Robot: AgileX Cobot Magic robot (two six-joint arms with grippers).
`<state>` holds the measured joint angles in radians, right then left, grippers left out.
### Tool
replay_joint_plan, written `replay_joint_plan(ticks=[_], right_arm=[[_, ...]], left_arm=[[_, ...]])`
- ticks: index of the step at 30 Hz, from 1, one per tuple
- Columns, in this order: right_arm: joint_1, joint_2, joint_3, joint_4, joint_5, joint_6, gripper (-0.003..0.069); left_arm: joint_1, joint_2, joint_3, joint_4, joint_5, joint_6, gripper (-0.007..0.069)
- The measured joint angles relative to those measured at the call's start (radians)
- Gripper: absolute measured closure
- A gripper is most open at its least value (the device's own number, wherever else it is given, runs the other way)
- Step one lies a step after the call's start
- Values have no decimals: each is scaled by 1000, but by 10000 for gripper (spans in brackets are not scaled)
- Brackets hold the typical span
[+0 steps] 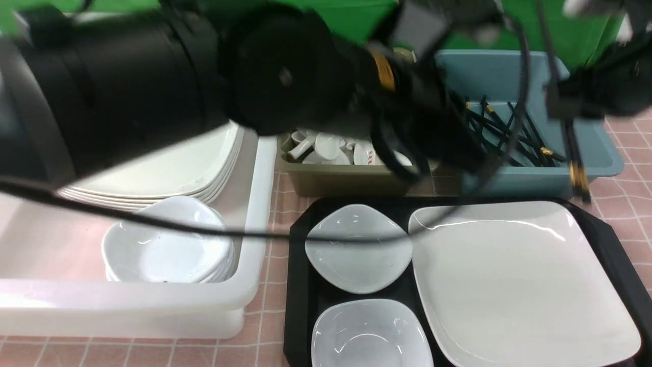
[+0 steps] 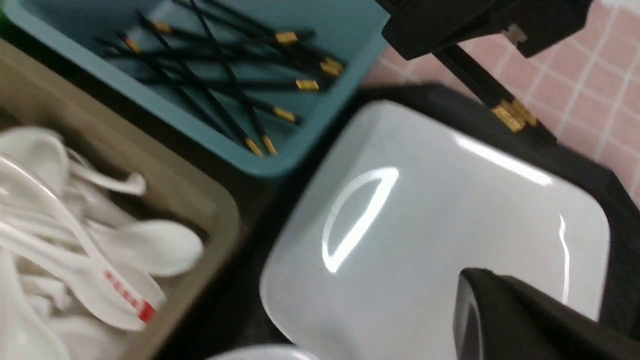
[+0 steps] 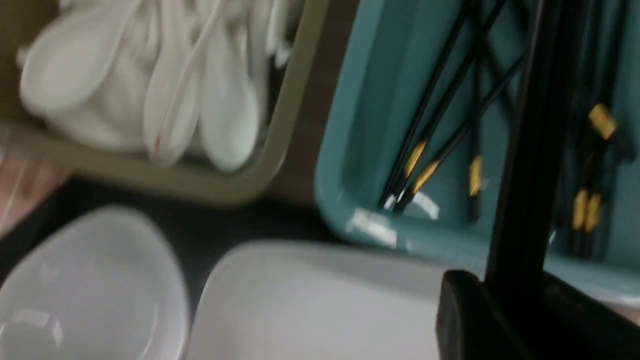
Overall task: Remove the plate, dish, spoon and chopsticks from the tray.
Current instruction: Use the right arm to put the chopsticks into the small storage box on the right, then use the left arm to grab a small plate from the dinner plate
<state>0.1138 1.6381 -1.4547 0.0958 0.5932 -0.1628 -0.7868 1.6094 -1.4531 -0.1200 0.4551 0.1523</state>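
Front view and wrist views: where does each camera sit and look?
Front view: between the arms, facing forward over the tray; left arm looms close.
Left wrist view: on the left arm, facing the plate; one of its fingers shows.
Right wrist view: on the right arm, facing the blue bin; fingers holding chopsticks show.
Both wrist views share the plate.

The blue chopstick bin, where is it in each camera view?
Front view: blue bin at upper right, behind the tray.
Left wrist view: blue bin next to the spoon bin, beyond the large white plate.
Right wrist view: blue bin beside the spoon bin.
Shared landmark: the large white plate.
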Motion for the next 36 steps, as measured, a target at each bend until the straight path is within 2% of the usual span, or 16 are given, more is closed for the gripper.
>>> replay_joint_plan(ticks=[2, 5, 8, 13, 15, 19, 21, 22, 24, 27, 29, 31, 35, 36], right_arm=[[-33, 89, -85, 0, -133, -1, 492], [-42, 188, -151, 0, -236, 0, 492], [-42, 299, -205, 0, -317, 0, 492], [-42, 425, -234, 0, -389, 11, 488], [-42, 464, -234, 0, -411, 39, 441], [-42, 484, -234, 1, -374, 73, 281], [-42, 475, -234, -5, -340, 73, 261], [-42, 446, -234, -29, -254, 68, 264], [-42, 382, -234, -58, -103, 55, 333], [-42, 243, -234, -71, 128, 4, 545], [-42, 161, -234, -58, 250, -32, 611], [-42, 65, -234, -10, 372, -83, 629], [-42, -79, -185, 118, 488, -184, 629], [-42, -150, -131, 184, 514, -232, 629]], left_arm=[[52, 0, -9, 3, -114, 0, 627], [99, 0, -9, 5, -173, -3, 627], [142, 0, -9, 6, -168, -3, 627], [178, 0, -9, 10, -71, -3, 627], [181, 0, -9, 22, -17, -3, 627], [181, 0, -10, 32, 69, -3, 627], [181, 0, -10, 32, 112, -3, 627], [181, 0, -10, 32, 173, -4, 627], [181, 0, -11, 33, 297, -4, 627], [181, 9, -11, 9, 518, -4, 627], [181, 21, -11, -39, 596, 7, 627], [181, 43, -11, -94, 659, 38, 627], [170, 86, -11, -130, 680, 110, 627], [161, 108, -11, -131, 679, 144, 626]])
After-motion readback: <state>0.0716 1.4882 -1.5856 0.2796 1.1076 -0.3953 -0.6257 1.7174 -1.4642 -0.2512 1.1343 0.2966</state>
